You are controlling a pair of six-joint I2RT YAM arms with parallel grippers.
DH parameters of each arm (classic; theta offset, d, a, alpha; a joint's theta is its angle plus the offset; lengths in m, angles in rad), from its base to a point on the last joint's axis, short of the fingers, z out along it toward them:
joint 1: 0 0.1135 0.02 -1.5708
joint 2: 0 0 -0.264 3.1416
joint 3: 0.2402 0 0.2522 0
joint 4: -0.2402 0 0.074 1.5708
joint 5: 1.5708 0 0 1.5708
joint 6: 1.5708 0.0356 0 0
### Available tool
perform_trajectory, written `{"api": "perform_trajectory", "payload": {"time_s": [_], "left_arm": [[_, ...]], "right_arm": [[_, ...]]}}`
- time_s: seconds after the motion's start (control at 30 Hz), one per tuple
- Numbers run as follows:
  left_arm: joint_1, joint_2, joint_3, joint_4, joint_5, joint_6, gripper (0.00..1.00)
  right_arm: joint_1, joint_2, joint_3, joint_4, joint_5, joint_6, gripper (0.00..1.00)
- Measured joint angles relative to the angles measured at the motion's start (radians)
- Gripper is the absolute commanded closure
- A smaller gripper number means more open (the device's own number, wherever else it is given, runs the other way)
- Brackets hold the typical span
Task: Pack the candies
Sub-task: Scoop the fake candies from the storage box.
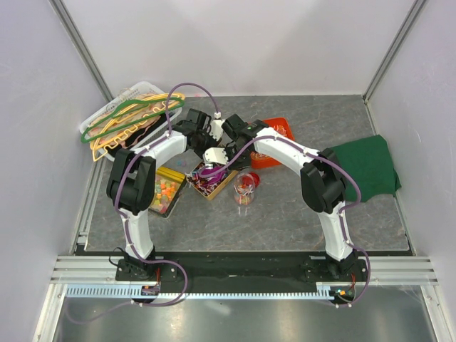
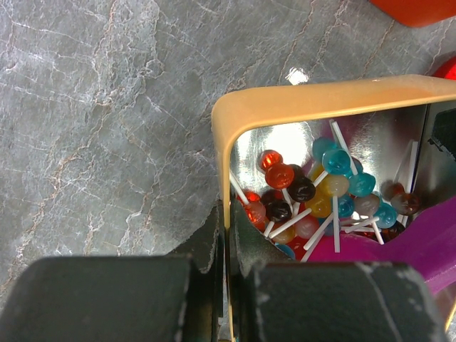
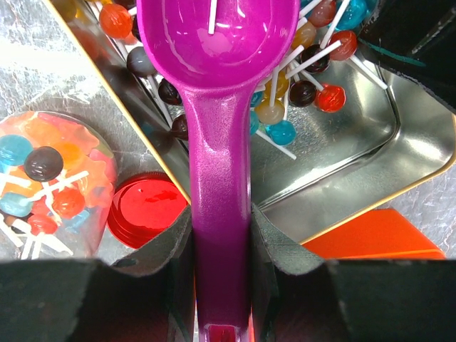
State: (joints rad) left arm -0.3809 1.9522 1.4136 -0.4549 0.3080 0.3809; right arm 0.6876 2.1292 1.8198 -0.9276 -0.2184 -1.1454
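Right tool (image 3: 221,246) clenched on the handle of the glossy purple plastic scoop (image 3: 217,128), gripped low on the handle so the bowl reaches out ahead of the fingers. Bowl sits over the heap of candies (image 3: 299,92), small round balls in red, blue, brown and yellow on white sticks, lying in a shiny rectangular tin tray with a yellow rim (image 2: 313,96). Bowl looks near empty, one white stick showing in it; judged to be mid-scoop, load not yet taken. Left tool (image 2: 228,246) pinched shut on the tray's rim near a corner, one finger inside the wall and one outside. Likely reason: to pin the light tray against the push of the scoop so it does not skid on the grey marbled counter (image 2: 107,107). More of the same candies already lie in the clear round jar (image 3: 108,162), which stands open just beside the tray, a short carry for the scoop. Its round red lid (image 3: 148,210) lies flat on the counter, touching or nearly touching the jar, out of the scoop's path. A flat orange container (image 3: 385,235) lies beyond the tray's far corner, untouched. Risk, as judged: the sticks tangle and could catch on the tray rim as the scoop lifts.
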Motion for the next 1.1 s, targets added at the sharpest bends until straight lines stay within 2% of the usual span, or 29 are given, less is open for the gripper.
{"api": "perform_trajectory", "payload": {"time_s": [0.73, 1.1], "left_arm": [[-0.001, 0.0, 0.0, 0.016, 0.001, 0.002, 0.98], [-0.013, 0.033, 0.031, -0.021, 0.023, 0.066, 0.98]], "right_arm": [[-0.028, 0.002, 0.0, -0.006, -0.022, -0.029, 1.0], [-0.027, 0.015, 0.002, -0.015, -0.007, -0.048, 1.0]]}}
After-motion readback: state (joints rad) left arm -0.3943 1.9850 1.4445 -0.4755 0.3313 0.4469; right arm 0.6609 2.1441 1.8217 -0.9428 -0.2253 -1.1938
